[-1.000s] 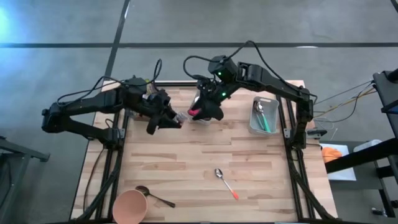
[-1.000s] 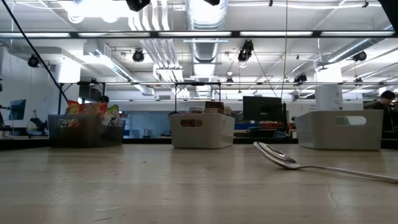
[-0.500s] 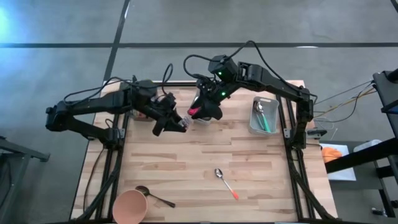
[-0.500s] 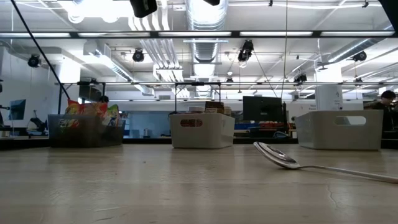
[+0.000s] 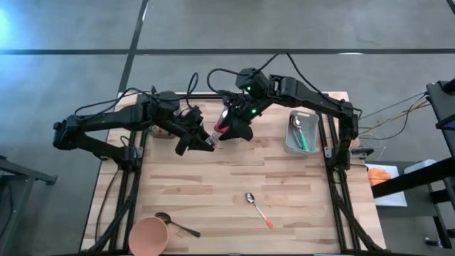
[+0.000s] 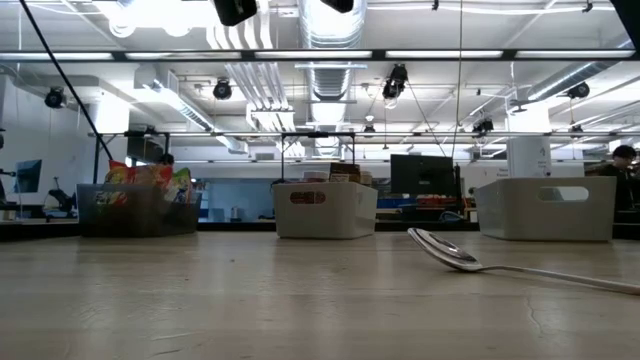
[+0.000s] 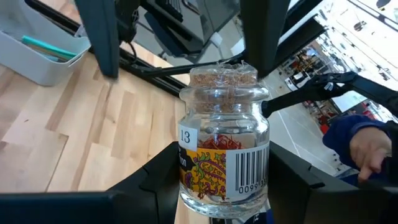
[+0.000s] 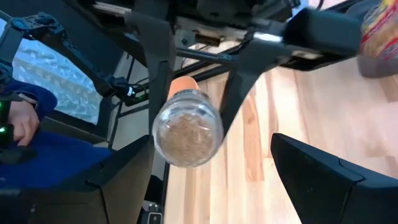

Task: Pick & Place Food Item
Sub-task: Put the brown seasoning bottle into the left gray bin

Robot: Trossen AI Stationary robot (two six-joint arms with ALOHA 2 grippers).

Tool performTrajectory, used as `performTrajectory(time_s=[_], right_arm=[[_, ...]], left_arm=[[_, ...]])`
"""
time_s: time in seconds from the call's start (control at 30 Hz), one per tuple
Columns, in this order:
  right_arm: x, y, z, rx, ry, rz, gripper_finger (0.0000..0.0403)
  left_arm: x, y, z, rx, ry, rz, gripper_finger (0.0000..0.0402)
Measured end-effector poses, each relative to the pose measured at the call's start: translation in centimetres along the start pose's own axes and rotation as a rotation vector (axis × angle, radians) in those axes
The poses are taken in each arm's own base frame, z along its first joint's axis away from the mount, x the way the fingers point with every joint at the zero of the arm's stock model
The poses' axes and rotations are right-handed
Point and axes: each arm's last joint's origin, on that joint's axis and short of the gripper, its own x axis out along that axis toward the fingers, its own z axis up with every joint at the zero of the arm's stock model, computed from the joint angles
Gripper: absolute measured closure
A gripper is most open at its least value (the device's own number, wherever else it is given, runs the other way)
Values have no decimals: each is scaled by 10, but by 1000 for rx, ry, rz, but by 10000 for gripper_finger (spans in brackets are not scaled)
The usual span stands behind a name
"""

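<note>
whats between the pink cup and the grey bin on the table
In the high view, a red-handled spoon lies on bare wood between the pink cup and the grey bin.

jar (image 5: pixel 212 137) held above table (image 5: pixel 213 178) rear-centre | bin (image 5: pixel 301 132) right | cup (image 5: pixel 148 236) front-left

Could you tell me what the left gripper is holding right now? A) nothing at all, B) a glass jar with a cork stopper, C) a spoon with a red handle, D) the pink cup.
B: in the left wrist view the left gripper has its fingers closed on either side of the glass jar, whose cork stopper and barcode label show.
</note>
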Motion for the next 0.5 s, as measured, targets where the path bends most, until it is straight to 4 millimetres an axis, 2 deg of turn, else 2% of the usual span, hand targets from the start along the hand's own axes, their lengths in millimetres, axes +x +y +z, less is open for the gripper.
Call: performTrajectory(time_s=[0.23, 0.5], right_arm=[[14, -3, -4, 8, 5, 16, 85], [15, -2, -1, 4, -28, 30, 85]], left_arm=[[0, 0, 0, -2, 1, 2, 226], [0, 0, 0, -3, 3, 2, 226]])
